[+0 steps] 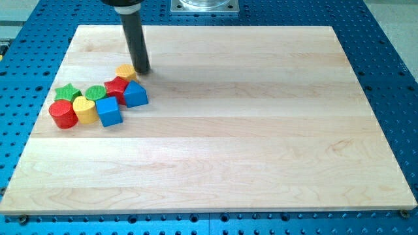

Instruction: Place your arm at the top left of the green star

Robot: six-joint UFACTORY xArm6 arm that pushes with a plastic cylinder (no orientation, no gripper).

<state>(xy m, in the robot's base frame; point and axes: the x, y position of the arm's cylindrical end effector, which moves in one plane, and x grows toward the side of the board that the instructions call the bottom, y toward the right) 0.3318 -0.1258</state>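
The green star [66, 92] lies at the left end of a cluster of blocks near the board's left edge. My tip [142, 70] is at the lower end of the dark rod, touching the right side of a yellow block [125, 71]. The tip is well to the right of the green star and a little above it. Between them lie a green cylinder [95, 93] and a red star [117, 86].
A red cylinder [63, 114], a yellow heart [85, 109], a blue cube [108, 111] and a blue block [135, 94] sit in the same cluster. The wooden board [248, 130] rests on a blue perforated table [392, 78].
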